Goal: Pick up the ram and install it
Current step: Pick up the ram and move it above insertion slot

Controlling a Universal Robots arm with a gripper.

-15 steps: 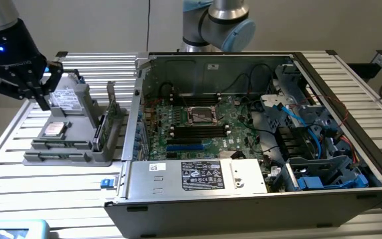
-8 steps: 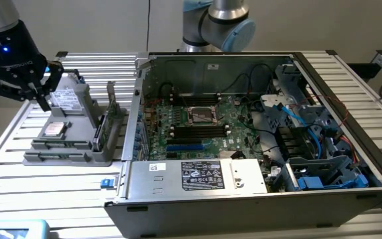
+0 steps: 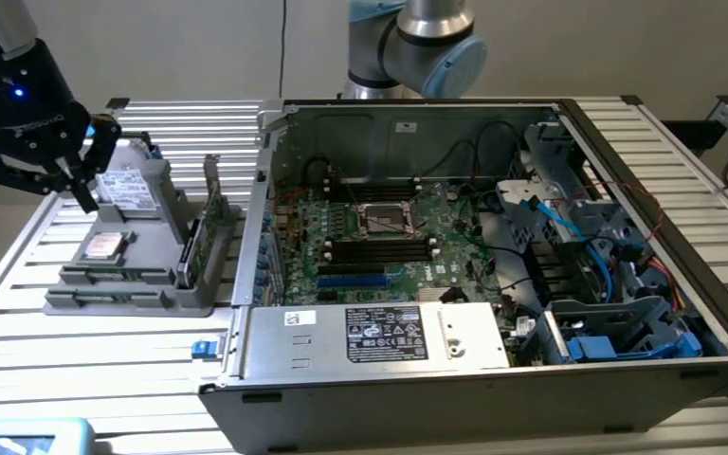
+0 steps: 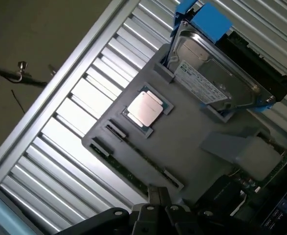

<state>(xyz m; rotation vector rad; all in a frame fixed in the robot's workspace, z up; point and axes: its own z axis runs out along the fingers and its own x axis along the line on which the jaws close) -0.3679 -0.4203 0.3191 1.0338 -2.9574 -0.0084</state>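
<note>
While the gripper [image 3: 76,192] is hovering over the gray holder [image 3: 124,303], its jaws are pressing together, gripping nothing | ram [image 3: 189,251] is standing on edge at the holder's side nearest the exterior view's bottom | likely handling light, stiff, fragile; its long top edge is offering the grip.

— What sort of place is this?

— A robotics lab, by the look of it. A Universal Robots arm [image 3: 417,45] rises behind a table of ribbed aluminium profiles [image 3: 86,360], with a plain bare wall behind.

— And on the table?

— An open desktop computer case [image 3: 491,379] lying on its side with its motherboard [image 3: 377,237] exposed. Beside it, a grey fixture block [image 3: 99,299] holds a hard drive [image 4: 207,73] and a processor [image 4: 144,107] in fitted recesses.
</note>
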